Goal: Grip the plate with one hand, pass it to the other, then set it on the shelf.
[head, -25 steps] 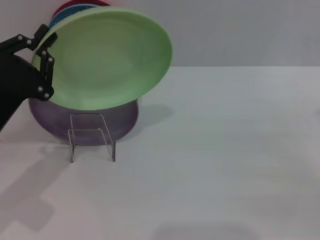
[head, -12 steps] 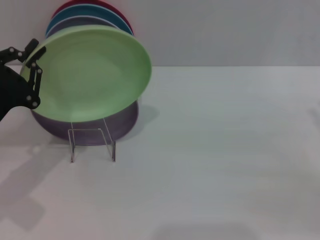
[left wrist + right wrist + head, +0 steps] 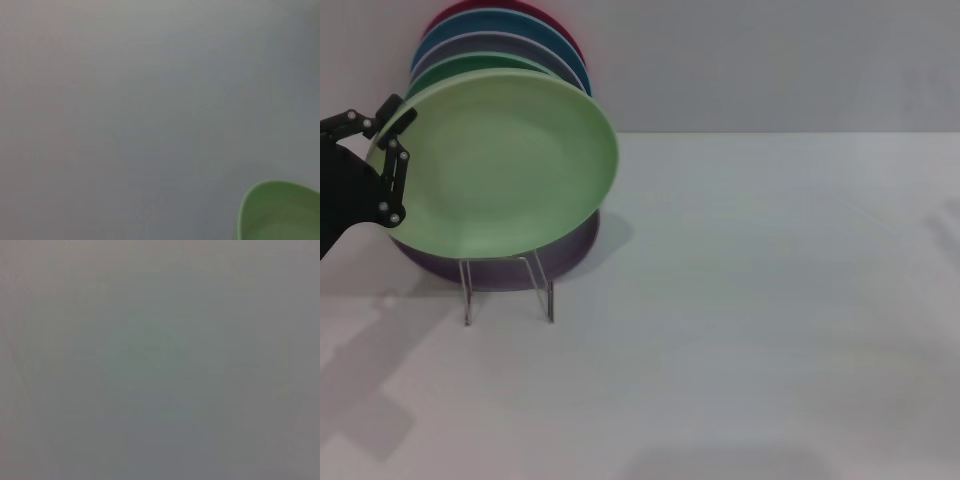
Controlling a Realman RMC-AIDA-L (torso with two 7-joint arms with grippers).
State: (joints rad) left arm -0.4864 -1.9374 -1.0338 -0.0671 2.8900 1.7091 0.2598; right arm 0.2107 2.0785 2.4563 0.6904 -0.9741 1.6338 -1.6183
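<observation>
1. The pale mint-green round shallow plate of matte plastic is held nearly upright, tilted back, just above its place at the front of the row in the small clear acrylic and wire plate rack.
2. The rack sits near the far left corner of the white tabletop, close to the far edge where the tabletop meets a plain grey wall.
3. The left gripper, black with jointed linkage fingers, is at the plate's left rim, coming in from the tabletop's left edge.
4. Its fingers are pinching the pale plate's rim, one linkage showing in front of the rim and the other tip at the rim's upper left.
5. Behind the pale plate stands a darker green plate, with only its upper edge showing.
6. Behind that come a lilac plate, a blue plate and a dark red plate, each showing as an arc above the one in front.
7. A dull purple plate shows below the pale plate's lower edge, at the rack's front wires.
8. The left wrist view shows one curved edge of the pale plate against grey blur.
9. The right gripper appears in no view; the right wrist view shows only an even grey surface.
</observation>
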